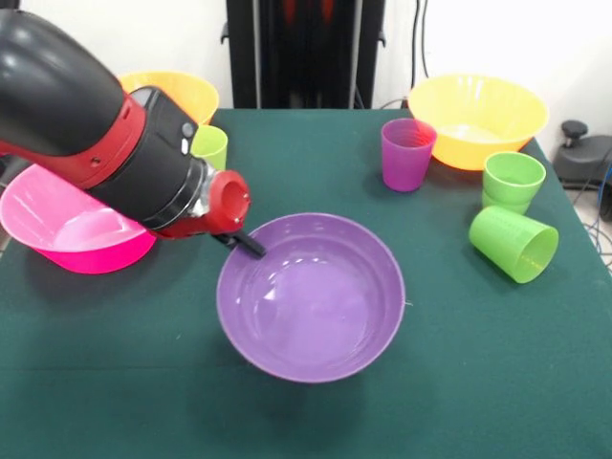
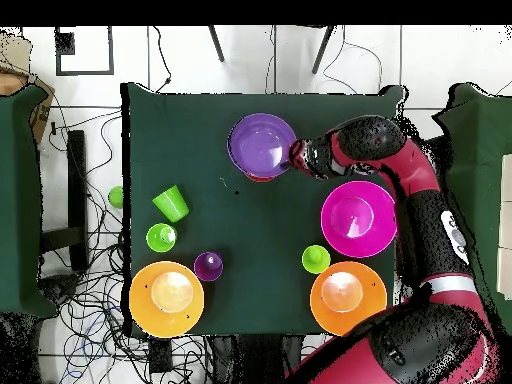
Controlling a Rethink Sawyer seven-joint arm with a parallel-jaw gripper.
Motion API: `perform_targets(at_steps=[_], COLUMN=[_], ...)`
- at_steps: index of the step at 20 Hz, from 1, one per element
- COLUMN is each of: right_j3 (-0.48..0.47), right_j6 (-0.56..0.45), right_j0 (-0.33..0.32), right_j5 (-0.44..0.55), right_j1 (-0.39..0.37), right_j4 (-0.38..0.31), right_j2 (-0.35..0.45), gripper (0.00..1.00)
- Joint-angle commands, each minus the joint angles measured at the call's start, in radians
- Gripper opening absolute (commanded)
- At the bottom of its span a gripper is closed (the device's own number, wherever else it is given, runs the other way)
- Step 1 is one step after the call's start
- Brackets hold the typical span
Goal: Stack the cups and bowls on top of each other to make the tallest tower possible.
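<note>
Gripper [image 1: 251, 244] at the end of the red-and-black arm pinches the rim of the purple bowl [image 1: 311, 296], its black fingertip closed on the edge nearest the pink bowl [image 1: 72, 229]. In the overhead view something red peeks from under the purple bowl. Two green cups lie close together.

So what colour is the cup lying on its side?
Green; the tipped cup shows best in the front view.
</note>
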Motion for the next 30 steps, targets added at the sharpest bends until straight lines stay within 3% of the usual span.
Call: perform_targets(at_steps=[1,18,26,30], right_j3=[-0.101,0.062,0.056,0.122], right_j6=[-0.213,-0.18,-0.191,-0.17], right_j0=[0.034,-0.008,-0.021,-0.038], right_j5=[0.078,-0.04,-0.036,-0.083], right_j1=[0.043,0.009,0.024,0.005], right_j4=[-0.077,-0.097,-0.098,-0.097], right_j2=[-0.017,-0.009,-0.003,0.0], gripper=[0.0,0.0,0.0,0.0])
